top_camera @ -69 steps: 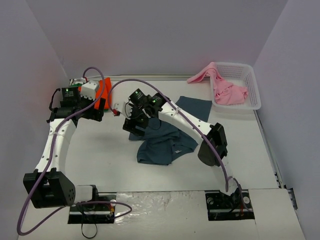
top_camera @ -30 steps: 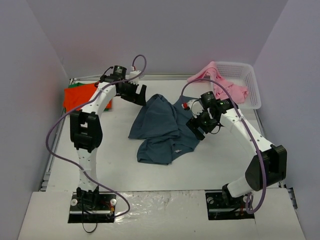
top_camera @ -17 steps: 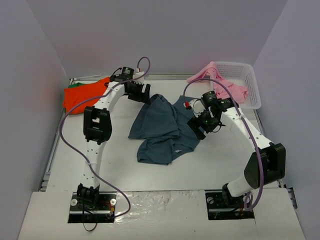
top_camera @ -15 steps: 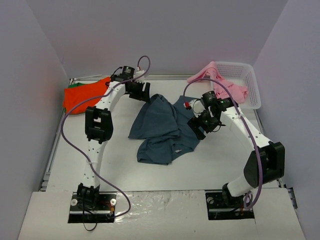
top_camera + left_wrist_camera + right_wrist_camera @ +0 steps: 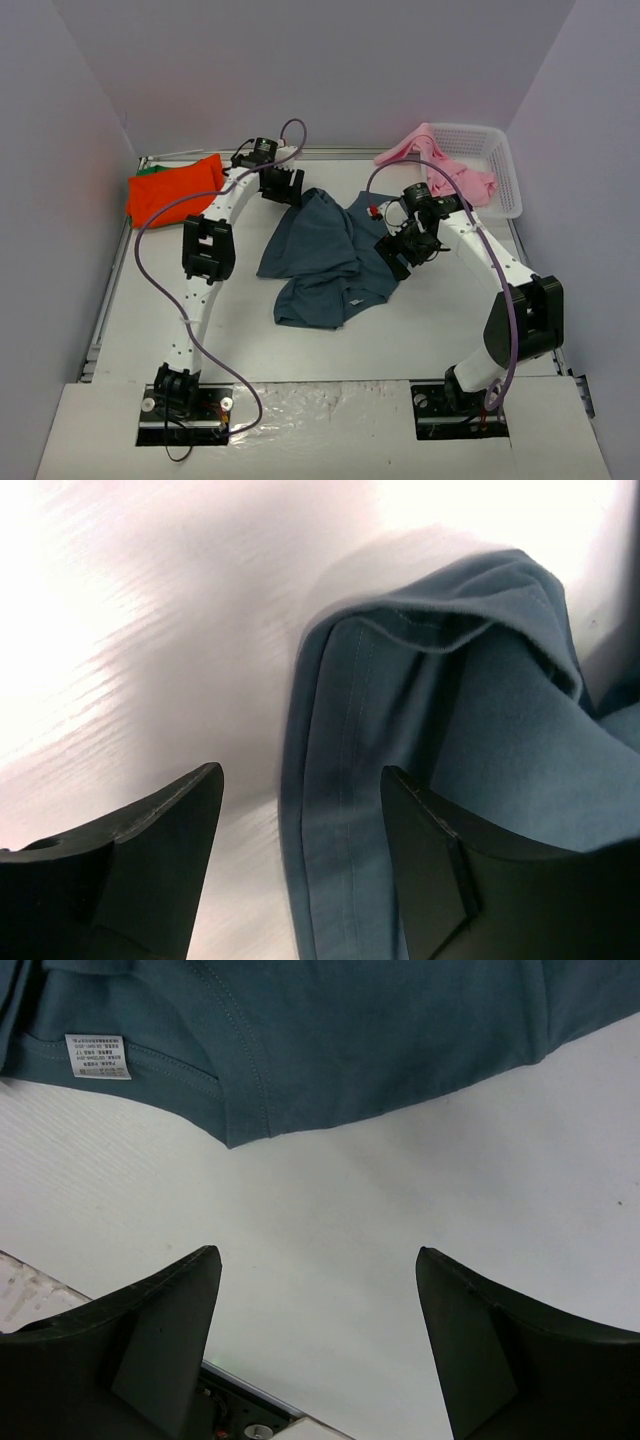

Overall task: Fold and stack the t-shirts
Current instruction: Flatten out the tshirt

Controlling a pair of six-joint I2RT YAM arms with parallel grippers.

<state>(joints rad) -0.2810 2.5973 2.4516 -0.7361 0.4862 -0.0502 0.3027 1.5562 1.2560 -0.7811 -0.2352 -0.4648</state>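
Note:
A dark slate-blue t-shirt (image 5: 325, 260) lies crumpled mid-table. My left gripper (image 5: 290, 190) is at its far left corner. In the left wrist view the left gripper (image 5: 300, 772) has its jaws apart, with the blue shirt's (image 5: 480, 710) stitched hem running between them. My right gripper (image 5: 393, 255) hangs open beside the shirt's right edge. In the right wrist view the right gripper (image 5: 318, 1252) is over bare table, short of the blue cloth (image 5: 350, 1030) and its white label (image 5: 98, 1056). An orange-red t-shirt (image 5: 170, 190) lies far left, with green cloth (image 5: 148, 170) peeking behind it. A light pink t-shirt (image 5: 455, 180) spills from the basket.
A white lattice basket (image 5: 500, 160) stands at the far right corner. Grey walls close in the table (image 5: 250, 330) on three sides. Purple cables loop off both arms above the table.
The left gripper has slid right to the blue shirt's far left corner and its jaws have narrowed. The right gripper has barely moved.

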